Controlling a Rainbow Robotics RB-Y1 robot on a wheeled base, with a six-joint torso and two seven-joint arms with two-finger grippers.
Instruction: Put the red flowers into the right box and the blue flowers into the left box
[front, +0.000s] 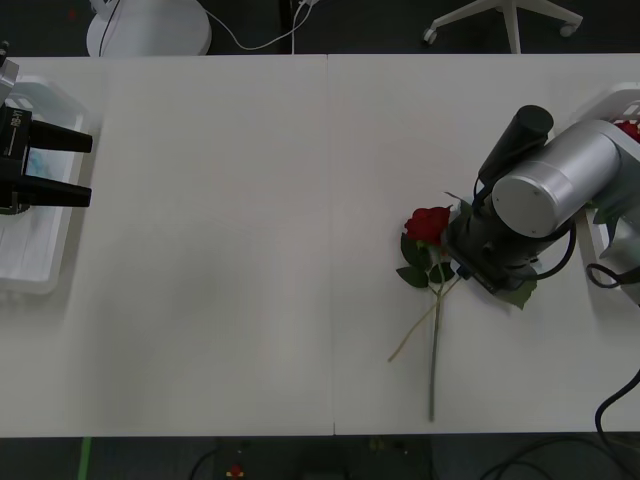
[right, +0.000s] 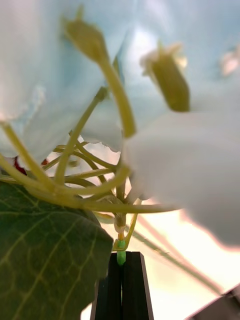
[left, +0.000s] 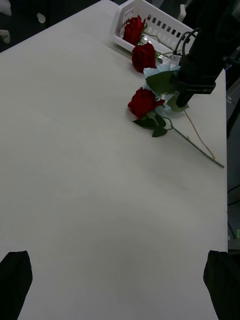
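Fingers of my right gripper (right: 121, 265) are clamped on one blue flower's (right: 165, 150) stem, low over the table's (front: 250, 250) right side, just beside a red rose (front: 428, 222). I count three red roses in the left wrist view: one on the table, one (left: 144, 56) nearer the right box (left: 160, 25), one (left: 133, 30) inside it. My left gripper (front: 60, 165) hangs spread apart over the left box (front: 40, 270) at far left.

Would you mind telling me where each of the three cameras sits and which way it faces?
Front view: above the arms, looking down at the table; left claw over the left box, right arm low by a red rose.
Right wrist view: just behind the right claw, shut on a blue flower stem.
Left wrist view: looks across the table from the open left claw.
Front and left wrist views share the rose.
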